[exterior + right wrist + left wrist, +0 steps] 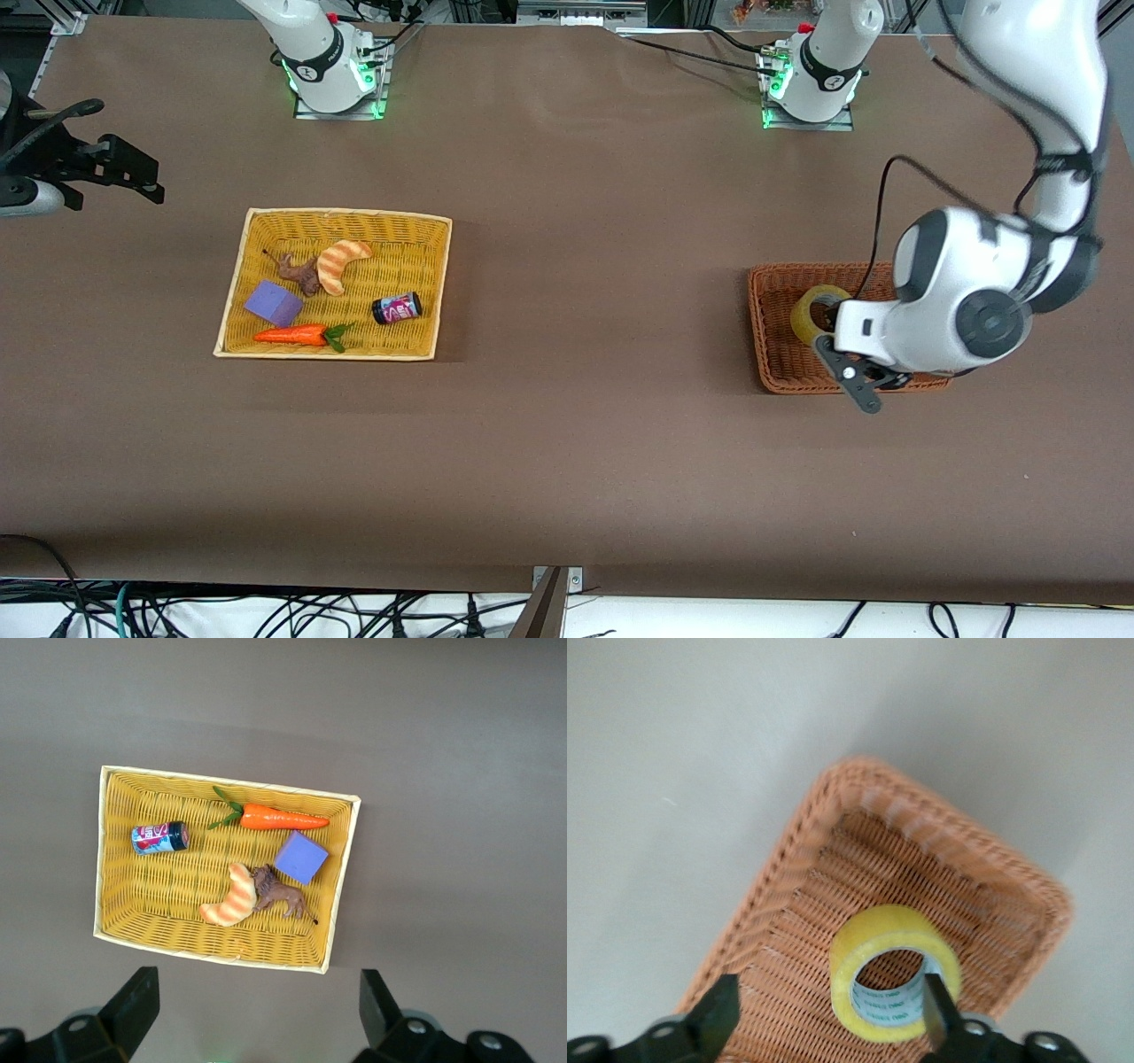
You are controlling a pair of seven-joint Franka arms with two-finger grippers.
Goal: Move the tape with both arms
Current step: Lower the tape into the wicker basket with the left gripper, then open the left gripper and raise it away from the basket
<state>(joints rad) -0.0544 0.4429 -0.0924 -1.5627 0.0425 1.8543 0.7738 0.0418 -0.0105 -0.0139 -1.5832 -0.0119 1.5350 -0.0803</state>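
Tape (817, 312), a wide ring of glossy translucent yellow film wound on a pale grey core with small print inside, lies flat in the small reddish-brown wicker basket (769, 330) at the left arm's end of the table.

At the right arm's end, the right gripper (133, 177) hangs over bare brown table (567, 443) beside the yellow basket (345, 221); its black fingers (133, 1005) are spread wide with nothing between them, and most of that arm is cut off by the frame edge. The yellow basket is a shallow rectangle of tight flat weave with a pale rim. In it lie a purple block (273, 303), a small brown animal figure (301, 273) touching a striped orange croissant (341, 263), an orange carrot (297, 335) with green leaves, and a small dark can (396, 308) with a pink label on its side.

The reddish-brown basket has a coarser open weave and a thick braided rim. The left gripper (855, 377) is well above it with its fingers open; in the left wrist view one finger (937, 1005) overlaps the roll from above, the other (718, 1014) stands well clear over the weave. The roll is not clamped. The white left arm (966, 301) covers the basket's end nearest it and part of the roll.
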